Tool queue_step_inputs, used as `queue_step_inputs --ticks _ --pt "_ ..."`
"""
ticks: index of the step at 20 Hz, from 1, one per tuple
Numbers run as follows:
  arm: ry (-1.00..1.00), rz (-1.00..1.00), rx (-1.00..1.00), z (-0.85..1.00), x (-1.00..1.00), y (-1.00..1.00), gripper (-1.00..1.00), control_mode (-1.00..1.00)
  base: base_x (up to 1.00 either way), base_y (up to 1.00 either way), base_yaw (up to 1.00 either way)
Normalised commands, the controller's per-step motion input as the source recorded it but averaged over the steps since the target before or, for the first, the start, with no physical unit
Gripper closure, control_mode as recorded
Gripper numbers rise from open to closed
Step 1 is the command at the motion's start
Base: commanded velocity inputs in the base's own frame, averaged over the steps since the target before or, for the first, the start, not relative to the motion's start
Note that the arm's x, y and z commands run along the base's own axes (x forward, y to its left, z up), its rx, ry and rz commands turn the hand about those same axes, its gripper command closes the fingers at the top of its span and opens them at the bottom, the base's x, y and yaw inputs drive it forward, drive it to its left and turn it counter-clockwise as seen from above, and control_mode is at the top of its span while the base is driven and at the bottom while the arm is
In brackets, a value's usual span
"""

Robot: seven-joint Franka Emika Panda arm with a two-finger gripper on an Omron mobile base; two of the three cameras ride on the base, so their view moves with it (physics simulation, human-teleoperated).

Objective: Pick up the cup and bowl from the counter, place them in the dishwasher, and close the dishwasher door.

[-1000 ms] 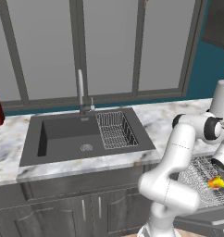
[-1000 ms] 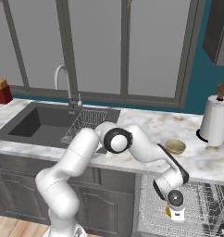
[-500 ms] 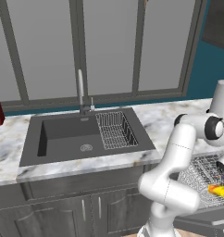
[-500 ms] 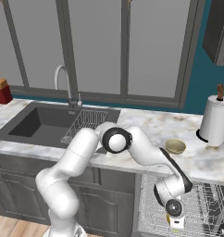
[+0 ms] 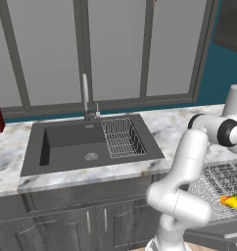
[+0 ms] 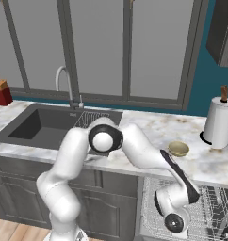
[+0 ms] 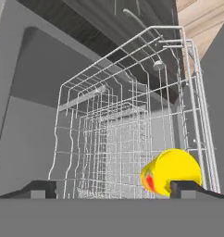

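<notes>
Red block (image 6: 0, 90) at far left of the desk (image 6: 149, 127), then the dark sink (image 5: 86, 144) with its faucet (image 5: 85, 95) and a wire basket (image 5: 121, 138) in its right half. Right of the sink, bowl (image 6: 178, 149) sits upright on the desk near the front edge, well apart from the paper towel roll (image 6: 218, 123) at the back right. Below the desk on the right, the dishwasher (image 5: 223, 184) has its wire rack pulled out; the yellow cup (image 7: 171, 172) lies on its side in the rack, near the front, left of the middle. My fingers (image 7: 113, 190) are spread wide and hold nothing, with the cup just ahead of the right one, down low over the rack.
</notes>
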Motion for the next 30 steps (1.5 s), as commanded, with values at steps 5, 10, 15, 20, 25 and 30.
queue_step_inputs --ticks 5,10,15,20,25,30 --pt "-0.01 -0.03 0.00 0.75 -0.09 0.01 -1.00 -1.00 0.00 0.00 0.00" --pt "0.00 -0.01 0.06 0.66 0.00 0.04 -1.00 -1.00 0.00 0.00 0.00" --pt "0.02 0.00 0.12 0.63 0.00 0.01 -1.00 -1.00 0.00 0.00 0.00" --pt "0.01 0.00 0.05 0.58 0.00 0.07 -1.00 -1.00 0.00 0.00 0.00" --pt "0.00 0.00 0.00 0.63 0.00 0.11 -1.00 -1.00 0.00 0.00 0.00" --pt "0.00 0.00 0.00 0.35 0.15 0.13 -1.00 -1.00 0.00 0.00 0.00"
